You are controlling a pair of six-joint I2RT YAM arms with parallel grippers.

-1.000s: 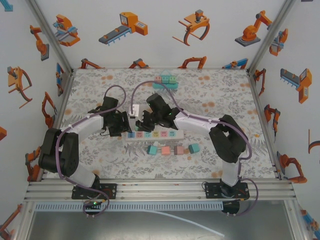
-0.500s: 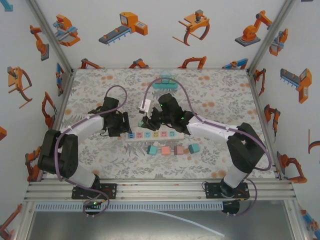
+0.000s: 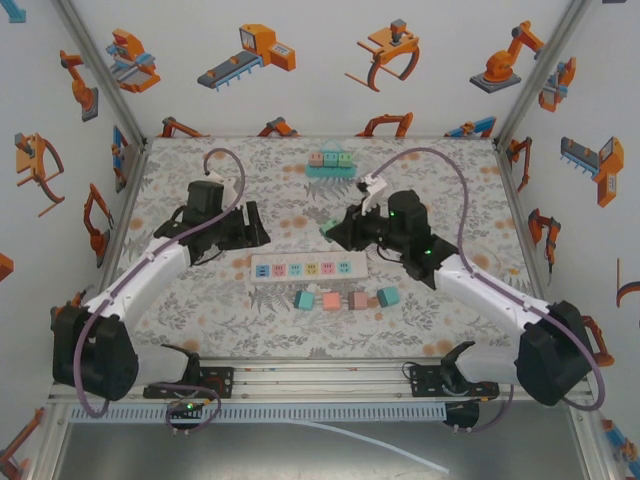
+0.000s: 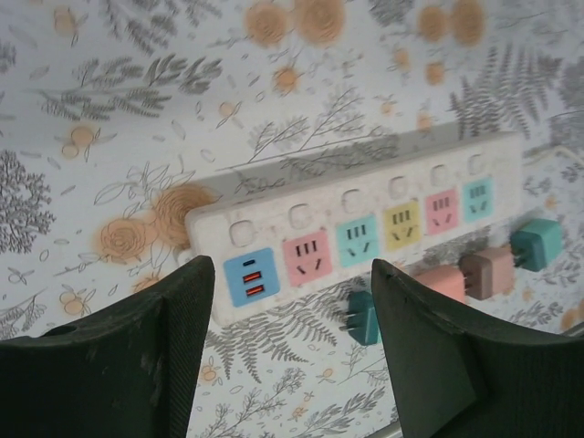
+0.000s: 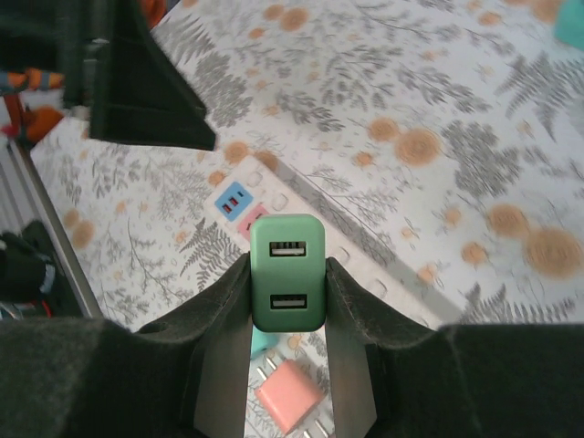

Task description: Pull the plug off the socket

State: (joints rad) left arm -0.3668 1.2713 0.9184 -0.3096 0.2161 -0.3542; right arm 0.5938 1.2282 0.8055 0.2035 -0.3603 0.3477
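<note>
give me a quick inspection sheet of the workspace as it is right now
surface: floral mat, flat, no spills seen
job's things: green plug lifted clear of the power strip; the strip's sockets all look empty
clutter: four loose plugs in a row in front of the strip; teal holder with small blocks at the far edge
grippers: right gripper shut on the green plug; left gripper open, holding nothing, near the strip's left end
cables: purple cables arching over both arms
surroundings: white walls with orange robot decals; aluminium rail at the near edge
</note>
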